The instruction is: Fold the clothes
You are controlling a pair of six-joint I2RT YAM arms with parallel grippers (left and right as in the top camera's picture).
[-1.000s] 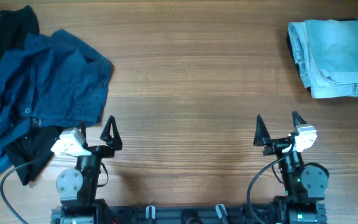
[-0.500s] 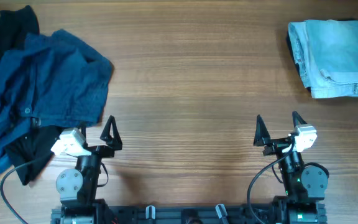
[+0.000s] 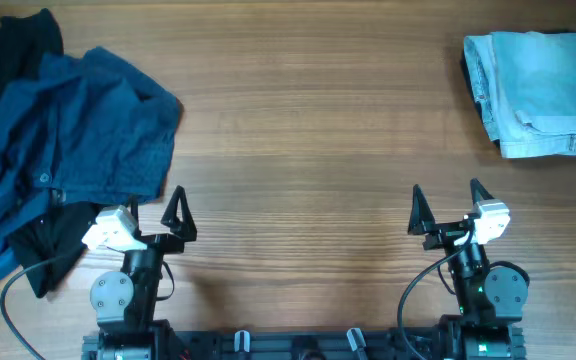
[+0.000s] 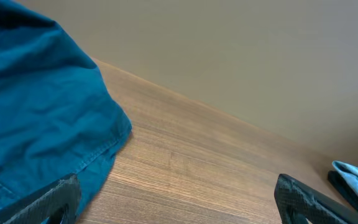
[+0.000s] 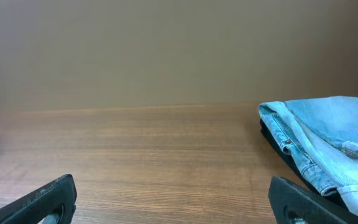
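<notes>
A rumpled heap of clothes lies at the table's left: a mid-blue garment (image 3: 68,130) on top, a black piece (image 3: 13,45) at the far left corner and more black cloth (image 3: 53,240) at its near edge. The blue garment also shows in the left wrist view (image 4: 36,118). A folded pale light-blue denim piece (image 3: 543,92) lies at the far right, also in the right wrist view (image 5: 328,146). My left gripper (image 3: 158,208) is open and empty beside the heap's near right corner. My right gripper (image 3: 446,205) is open and empty near the front edge.
The wooden table (image 3: 308,150) spans the whole view. Both arm bases (image 3: 298,340) and their cables sit along the front edge. A plain wall (image 5: 166,50) stands behind the table's far edge.
</notes>
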